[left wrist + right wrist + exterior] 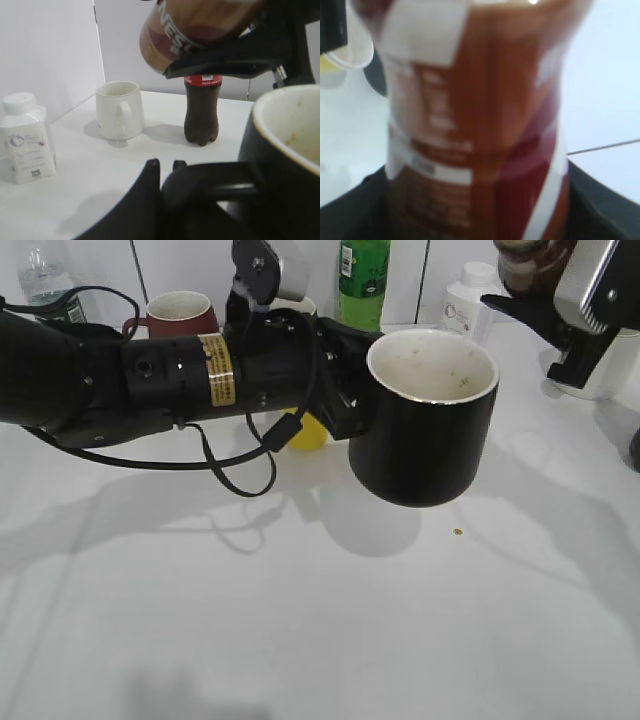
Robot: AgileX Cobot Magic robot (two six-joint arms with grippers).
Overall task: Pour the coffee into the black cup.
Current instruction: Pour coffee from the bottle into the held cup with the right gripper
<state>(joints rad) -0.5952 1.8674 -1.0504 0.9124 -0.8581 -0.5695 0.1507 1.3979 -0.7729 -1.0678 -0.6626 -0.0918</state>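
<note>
Coffee bottle (530, 262) held high near the worktop's far right corner; black cup (425, 425) lifted mid-table.

Right gripper (555, 315) is clamped round the bottle, left gripper (167, 172) pinched on the cup's handle. I'd bring the neck directly over the rim before tipping further, then tilt slowly while the cup stays level. Brown liquid fills the bottle; the cup's white inside shows only specks, no coffee. A cola bottle (202, 111) and white mug (119, 109) stand behind.

Pretty much the whole view is filled by the blurry coffee bottle (475, 115), brown with a red-brown and white label. It's flanked low down by dark gripper parts. A white cup rim (355, 50) is seen top left.
</note>
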